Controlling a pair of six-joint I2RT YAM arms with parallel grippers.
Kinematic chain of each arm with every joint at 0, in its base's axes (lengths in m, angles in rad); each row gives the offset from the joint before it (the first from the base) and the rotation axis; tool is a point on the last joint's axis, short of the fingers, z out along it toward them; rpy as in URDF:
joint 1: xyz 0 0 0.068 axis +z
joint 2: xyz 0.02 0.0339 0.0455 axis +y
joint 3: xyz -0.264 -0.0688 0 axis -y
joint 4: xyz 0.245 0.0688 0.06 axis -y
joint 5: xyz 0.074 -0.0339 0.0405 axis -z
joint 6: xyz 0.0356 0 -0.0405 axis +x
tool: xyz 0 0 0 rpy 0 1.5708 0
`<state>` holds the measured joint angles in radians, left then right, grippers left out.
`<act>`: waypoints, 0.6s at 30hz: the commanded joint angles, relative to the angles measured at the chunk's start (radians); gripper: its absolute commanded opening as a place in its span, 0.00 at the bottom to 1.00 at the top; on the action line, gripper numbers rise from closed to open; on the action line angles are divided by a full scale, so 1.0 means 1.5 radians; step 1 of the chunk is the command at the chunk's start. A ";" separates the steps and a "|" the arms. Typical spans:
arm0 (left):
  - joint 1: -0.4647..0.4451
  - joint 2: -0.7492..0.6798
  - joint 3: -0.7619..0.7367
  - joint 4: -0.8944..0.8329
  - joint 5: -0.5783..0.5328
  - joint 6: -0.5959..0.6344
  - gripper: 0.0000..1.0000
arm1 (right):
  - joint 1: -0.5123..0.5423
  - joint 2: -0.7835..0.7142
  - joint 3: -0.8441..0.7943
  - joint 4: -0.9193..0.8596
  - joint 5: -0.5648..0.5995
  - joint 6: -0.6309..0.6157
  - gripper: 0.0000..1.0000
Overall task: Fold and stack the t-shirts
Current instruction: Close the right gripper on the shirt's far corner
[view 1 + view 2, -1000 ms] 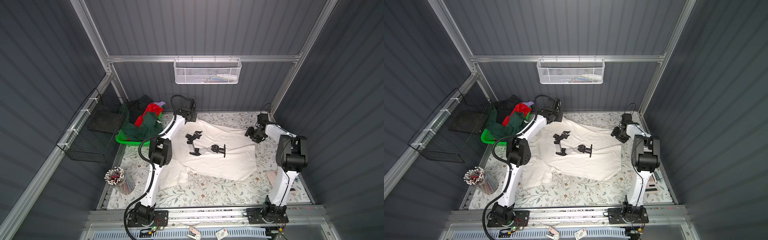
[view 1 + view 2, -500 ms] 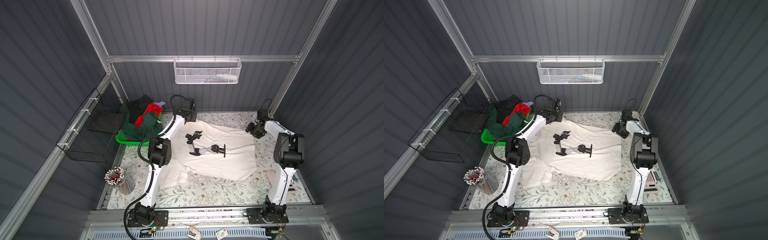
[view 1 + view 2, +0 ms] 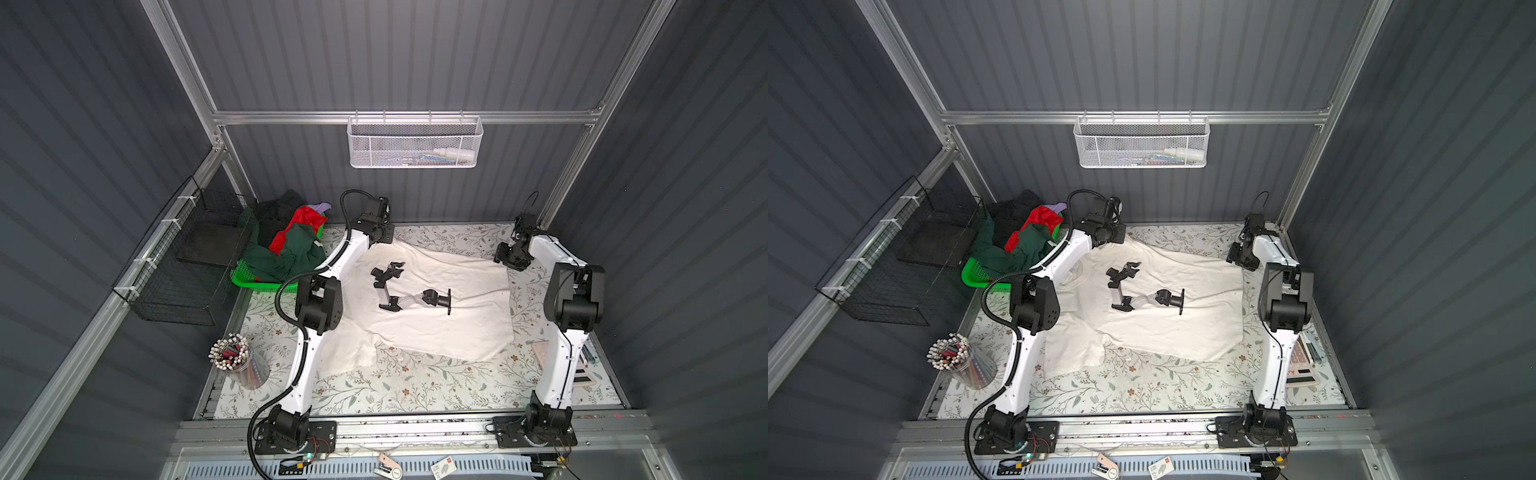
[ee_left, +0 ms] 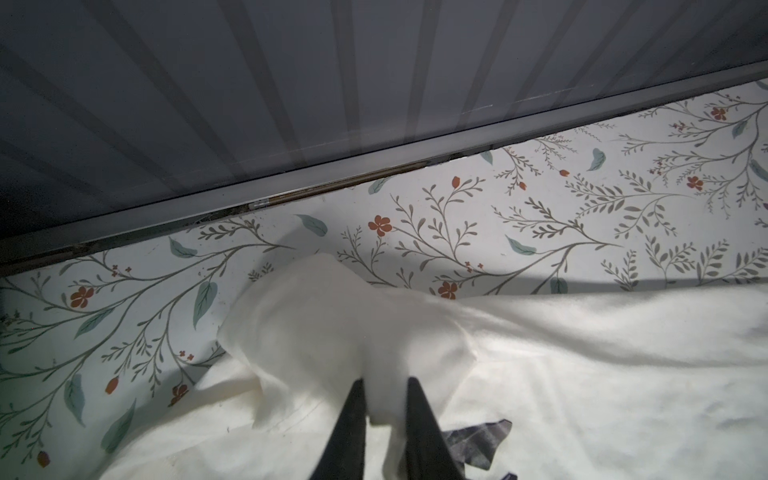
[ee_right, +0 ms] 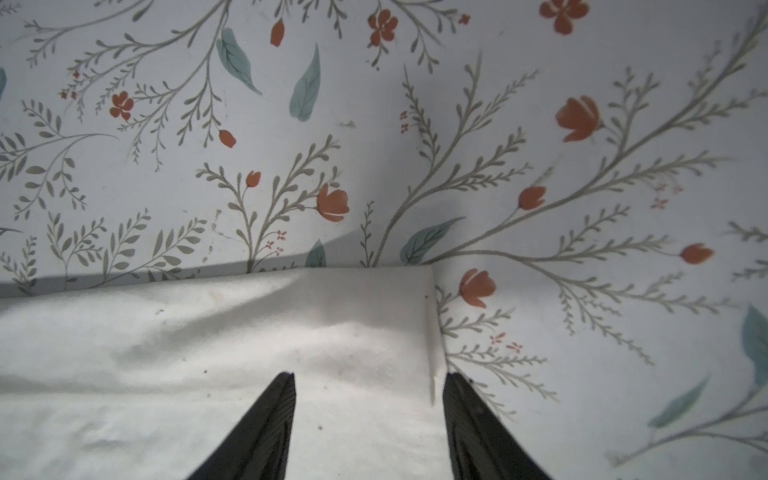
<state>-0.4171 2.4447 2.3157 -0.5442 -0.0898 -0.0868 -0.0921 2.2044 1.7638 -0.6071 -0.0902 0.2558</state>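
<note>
Pinching a raised fold of the shirt (image 4: 582, 353), left gripper (image 4: 385, 380) nearly closed on cloth, right gripper (image 5: 370, 376) open, jaws straddling the shirt's corner, black-grey print (image 3: 409, 291) between both grippers

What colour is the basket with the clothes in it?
The basket is green, clearest in a top view.

A: Where's the cream-white t-shirt (image 3: 449, 328)?
B: Spread mostly flat in the centre, black-grey print (image 3: 409, 291) face up (1 sleeve (image 3: 353, 353) lies rumpled at the near left). Its far-left corner (image 4: 332, 307) stands up in a peak.
A: The others?
B: 4 heaped far left: dark green t-shirt (image 3: 286, 257) in front, red t-shirt (image 3: 305, 218), black t-shirt (image 3: 276, 205) and lavender t-shirt (image 3: 321, 206) behind.
</note>
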 commanded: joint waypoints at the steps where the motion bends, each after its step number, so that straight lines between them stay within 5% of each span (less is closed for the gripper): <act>1: 0.004 -0.023 0.001 -0.001 0.014 -0.008 0.19 | -0.002 0.017 0.005 -0.006 -0.022 -0.027 0.59; 18: 0.004 -0.030 -0.015 0.004 0.010 -0.001 0.21 | -0.004 0.033 0.028 -0.057 0.011 -0.019 0.59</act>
<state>-0.4171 2.4447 2.3081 -0.5396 -0.0849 -0.0891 -0.0929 2.2620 1.7882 -0.6476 -0.1078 0.2344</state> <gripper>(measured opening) 0.205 0.593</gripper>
